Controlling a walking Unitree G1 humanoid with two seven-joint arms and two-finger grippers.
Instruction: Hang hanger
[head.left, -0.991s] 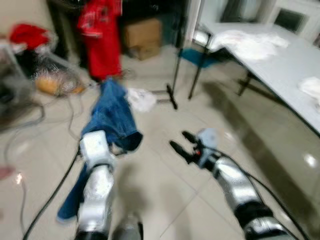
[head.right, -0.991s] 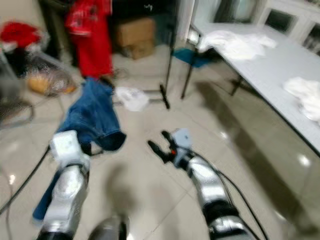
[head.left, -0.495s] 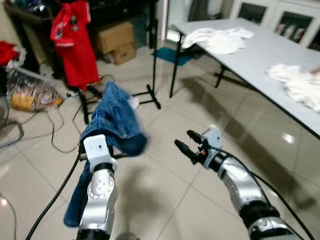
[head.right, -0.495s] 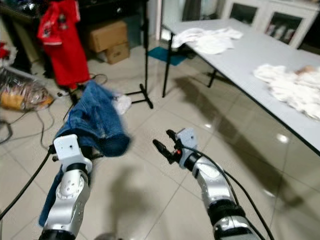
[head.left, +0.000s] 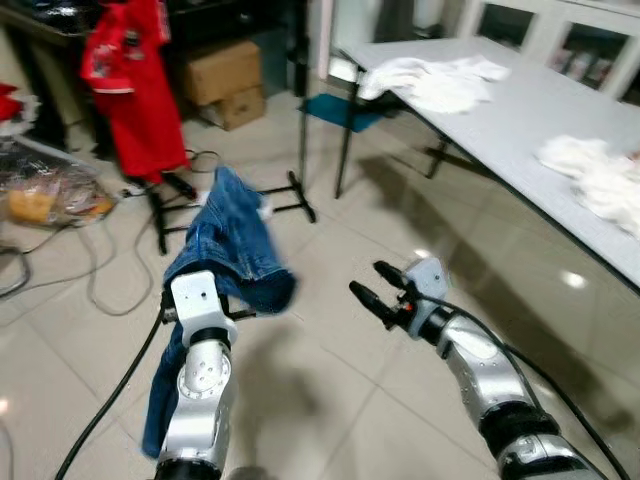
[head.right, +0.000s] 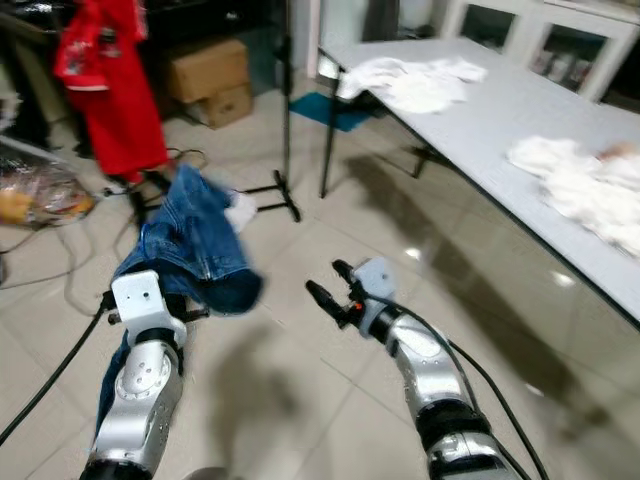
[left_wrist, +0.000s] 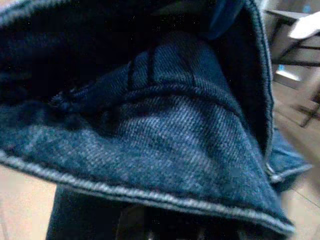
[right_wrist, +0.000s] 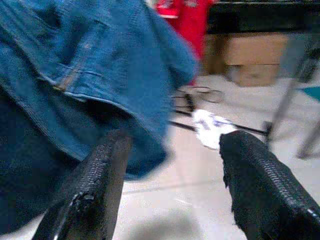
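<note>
Little has moved since the earlier frame — the view has swung slightly, and the jeans (head.left: 232, 243) hang as before over the left gripper (head.left: 205, 312), draped from the raised left arm above the tiled floor (head.left: 330, 400). Its jaws are buried in denim; I cannot tell how they stand. The right gripper (head.left: 378, 290) is held out beside the jeans, apart from them, jaws released and empty. Beyond, a red shirt (head.left: 135, 85) hangs on a rack — a worktop (head.left: 530, 120) with white cloths (head.left: 440, 82) stands to the right.

Right pincer (head.left: 378, 285) agape, forward
</note>
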